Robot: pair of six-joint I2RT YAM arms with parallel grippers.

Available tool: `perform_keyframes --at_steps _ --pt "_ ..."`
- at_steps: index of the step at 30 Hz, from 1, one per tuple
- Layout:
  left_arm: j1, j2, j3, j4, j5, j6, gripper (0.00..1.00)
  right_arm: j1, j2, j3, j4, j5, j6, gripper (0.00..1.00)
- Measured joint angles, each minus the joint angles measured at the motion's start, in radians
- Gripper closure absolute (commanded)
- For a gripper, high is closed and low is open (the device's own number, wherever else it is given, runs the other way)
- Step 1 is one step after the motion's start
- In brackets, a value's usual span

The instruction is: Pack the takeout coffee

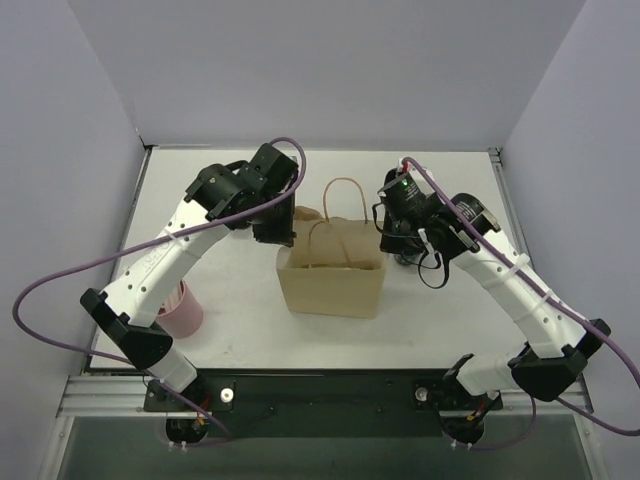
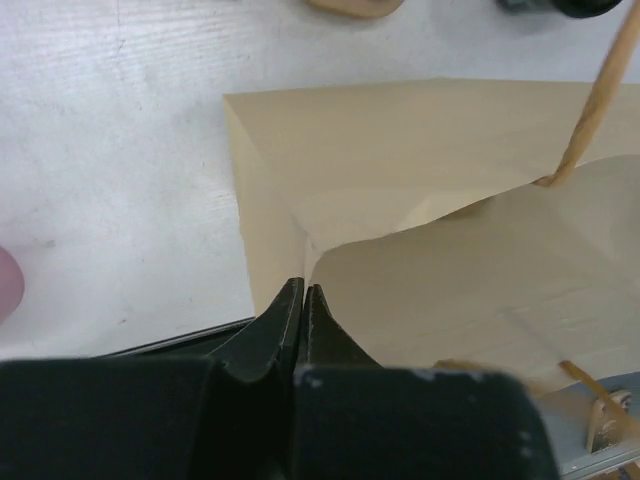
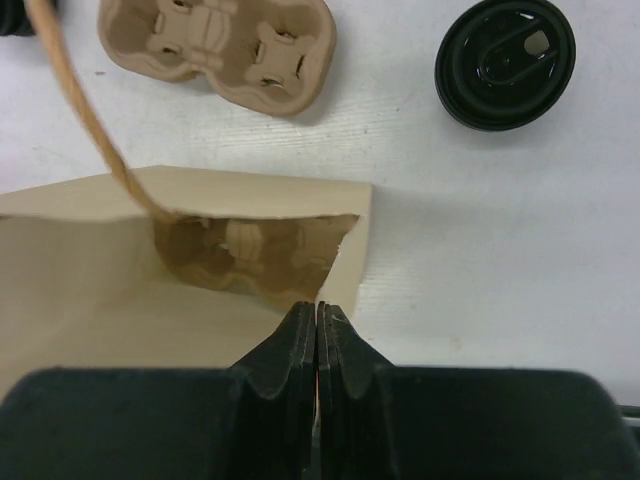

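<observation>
Across the white table (image 1: 440, 310), seen from above, both arms bend inward toward an upright paper bag (image 1: 330, 285) at the centre. The left gripper (image 2: 304, 290) meets the bag's rim at about 10 o'clock, and its fingers are pressed together, pinching a corner of the paper. The right gripper (image 3: 318, 308) at about 2 o'clock is likewise clamped on the rim. One pulp carrier (image 3: 250, 255) lies inside the bag. A second carrier (image 3: 220, 45) lies on the table just beyond the bag at 11 o'clock. A pink cup (image 1: 185, 310) stands at the bag's 8 o'clock, beside the left arm. The takeout coffee (image 3: 505, 62) stands outside the bag. In the right wrist view only its round black lid shows, at 1 o'clock from the fingertips.
</observation>
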Motion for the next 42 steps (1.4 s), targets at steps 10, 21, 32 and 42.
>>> perform_keyframes --at_steps 10,21,32,42 --pt "0.012 -0.001 -0.039 -0.009 0.018 0.003 0.94 -0.019 -0.035 -0.075 0.022 -0.014 0.019 0.88" --pt "0.014 0.068 0.159 -0.008 0.001 0.035 0.54 -0.057 -0.001 0.079 0.023 -0.056 -0.005 0.45" --pt "0.014 0.059 0.041 -0.008 0.006 0.048 0.58 -0.158 -0.011 0.091 0.014 -0.064 -0.073 0.47" --pt "0.015 -0.003 -0.023 -0.014 0.064 0.031 0.58 -0.202 -0.011 0.105 0.021 -0.161 -0.119 0.52"
